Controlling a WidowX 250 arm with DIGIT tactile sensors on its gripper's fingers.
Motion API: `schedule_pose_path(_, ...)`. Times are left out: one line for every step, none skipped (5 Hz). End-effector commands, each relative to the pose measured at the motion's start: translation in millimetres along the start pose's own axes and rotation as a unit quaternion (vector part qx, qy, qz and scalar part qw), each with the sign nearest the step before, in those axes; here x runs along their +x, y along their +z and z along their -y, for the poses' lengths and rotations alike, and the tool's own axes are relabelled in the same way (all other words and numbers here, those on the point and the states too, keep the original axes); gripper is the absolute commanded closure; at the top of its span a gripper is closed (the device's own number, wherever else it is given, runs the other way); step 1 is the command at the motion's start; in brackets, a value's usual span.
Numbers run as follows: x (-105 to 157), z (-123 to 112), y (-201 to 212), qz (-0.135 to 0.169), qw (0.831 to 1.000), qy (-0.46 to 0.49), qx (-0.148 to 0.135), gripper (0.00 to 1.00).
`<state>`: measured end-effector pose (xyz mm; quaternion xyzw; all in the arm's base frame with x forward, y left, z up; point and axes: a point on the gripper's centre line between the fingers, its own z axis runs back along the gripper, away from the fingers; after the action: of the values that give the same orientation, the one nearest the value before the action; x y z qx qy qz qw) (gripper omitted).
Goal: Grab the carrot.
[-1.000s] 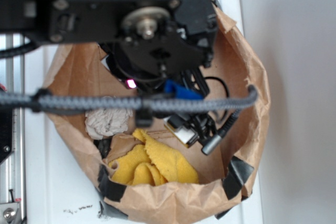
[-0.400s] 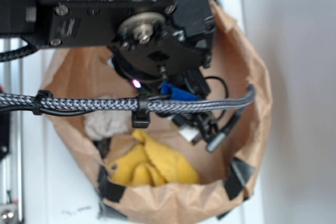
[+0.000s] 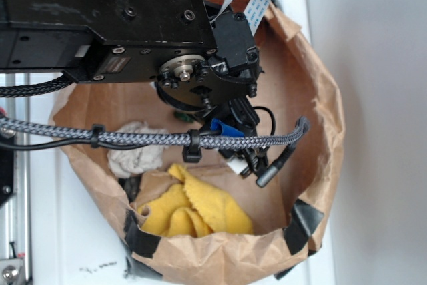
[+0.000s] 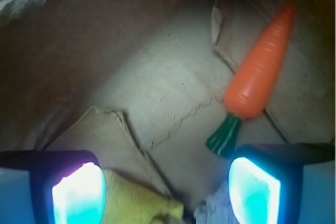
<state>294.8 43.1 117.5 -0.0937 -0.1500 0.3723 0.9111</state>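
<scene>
Because the carrot (image 4: 261,62) lies on the brown paper floor of the bag (image 3: 320,91), everything here is best placed against it: in the wrist view it slants with its pointed tip away from the camera and its dark green stem end nearest, that stem sitting just above and a little inside one lit pad (image 4: 255,189) of the gripper (image 4: 168,190). The jaws stand wide apart with nothing between them, and the carrot is off to one side of the gap rather than centred in it, so the gripper looks to be hovering short of the grasp, not yet touching. The yellow cloth (image 3: 193,205) shows at the near edge of the wrist view, between the pads and well clear of the carrot; the grey-white wad of paper (image 3: 137,151) lies on the same side of the cloth as the carrot's stem. From the exterior view the carrot can hardly be seen at all, since the black arm (image 3: 107,25) and its braided cable (image 3: 133,138) hang over the bag's mouth and hide most of that part of the floor. A fair guess is that the gripper must shift toward the carrot's thick body before descending, lest a pad land on the stem.
</scene>
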Motion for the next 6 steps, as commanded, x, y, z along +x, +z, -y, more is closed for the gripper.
schedule_pose_path(32,-32,-5,0.057,0.998,0.015,0.031,0.00)
schedule_pose_path(37,-41,-11,0.079,0.995,0.035,0.044,0.00)
schedule_pose_path(39,-57,-10,0.104,0.991,0.062,0.063,0.00)
schedule_pose_path(39,-77,4,0.095,0.988,0.099,0.064,0.00)
schedule_pose_path(35,-89,16,0.085,0.991,0.082,0.070,0.00)
schedule_pose_path(37,-96,3,0.109,0.986,0.094,0.088,0.00)
